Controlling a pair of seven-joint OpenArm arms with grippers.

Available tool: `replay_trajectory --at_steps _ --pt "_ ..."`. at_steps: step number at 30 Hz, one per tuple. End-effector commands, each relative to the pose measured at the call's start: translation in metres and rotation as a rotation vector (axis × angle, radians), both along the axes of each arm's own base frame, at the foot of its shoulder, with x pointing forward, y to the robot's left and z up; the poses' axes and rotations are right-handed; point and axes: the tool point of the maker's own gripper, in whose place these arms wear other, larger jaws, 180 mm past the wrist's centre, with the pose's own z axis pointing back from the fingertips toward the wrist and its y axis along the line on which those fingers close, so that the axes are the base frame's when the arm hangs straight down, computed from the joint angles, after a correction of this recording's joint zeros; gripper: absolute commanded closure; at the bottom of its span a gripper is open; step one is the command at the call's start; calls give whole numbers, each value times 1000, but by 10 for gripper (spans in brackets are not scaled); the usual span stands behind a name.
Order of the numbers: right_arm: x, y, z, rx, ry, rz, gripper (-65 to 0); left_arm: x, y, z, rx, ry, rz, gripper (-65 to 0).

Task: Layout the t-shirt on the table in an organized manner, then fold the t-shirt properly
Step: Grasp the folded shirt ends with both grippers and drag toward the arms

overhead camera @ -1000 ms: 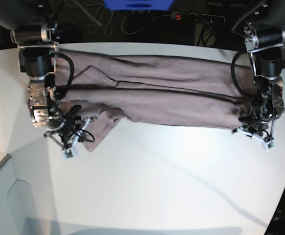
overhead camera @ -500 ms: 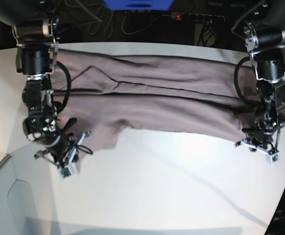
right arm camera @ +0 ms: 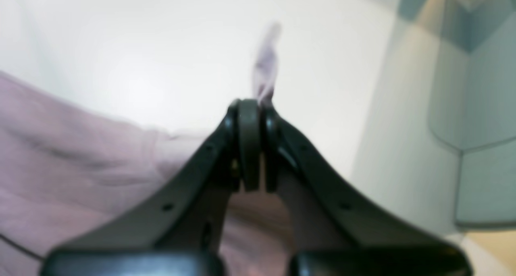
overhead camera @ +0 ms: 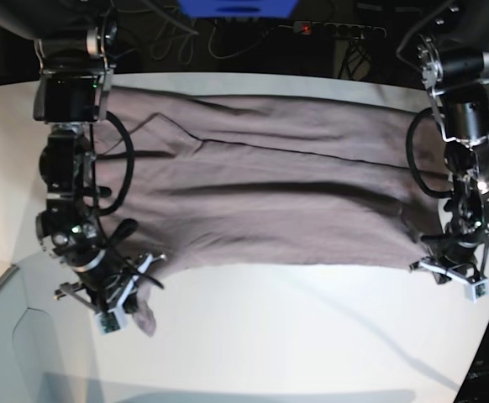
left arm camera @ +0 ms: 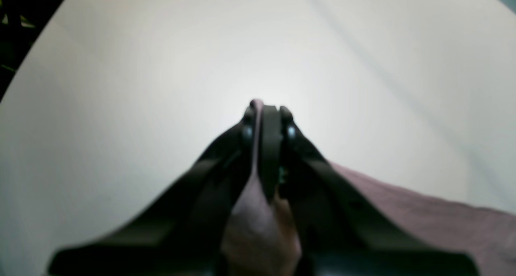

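Note:
The mauve-grey t-shirt (overhead camera: 270,201) lies stretched wide across the far half of the white table (overhead camera: 295,336), with a long crease through its middle. My right gripper (overhead camera: 110,315), at the left of the base view, is shut on the shirt's near corner. A tuft of cloth (right arm camera: 266,66) pokes out past its closed tips (right arm camera: 252,106). My left gripper (overhead camera: 463,281), at the right of the base view, is shut on the shirt's other near corner. In the left wrist view, cloth (left arm camera: 256,179) is pinched between its fingers (left arm camera: 266,111).
Behind the table's curved far edge lie a power strip (overhead camera: 337,29), cables and a blue object (overhead camera: 236,7). The table's edge runs close to my left gripper on the right. Grey floor (overhead camera: 9,353) shows at the lower left.
Both grippers have moved toward the near side of the table, pulling the shirt's near hem with them. The shirt now has its near edge lifted off the table, and its bunched left corner has opened out.

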Motion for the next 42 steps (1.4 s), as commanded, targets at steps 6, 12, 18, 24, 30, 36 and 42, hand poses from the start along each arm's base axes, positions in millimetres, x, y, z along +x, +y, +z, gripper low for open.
replay_trajectory --at_steps 6,12,18,24,30,36,42 --pt "-6 -9 27 37 -94 -47 0 18 8 32 16 -83 12 0" --pt "-33 -19 21 43 -94 -86 0 19 7 32 16 -86 11 0" --pt "-63 -28 12 28 -77 -110 0 17 8 31 19 -81 12 0" --pt "-96 -24 7 96 -61 -106 0 5 10 24 31 -70 10 0" --pt "-127 -38 -6 112 -19 -150 0 -22 12 28 55 -99 20 0" --pt "-157 -39 -7 138 -14 -156 0 -60 3 20 102 -80 -16 0" --pt "-188 -34 -20 165 -6 -148 0 -89 -8 -3 94 -26 -30 0"
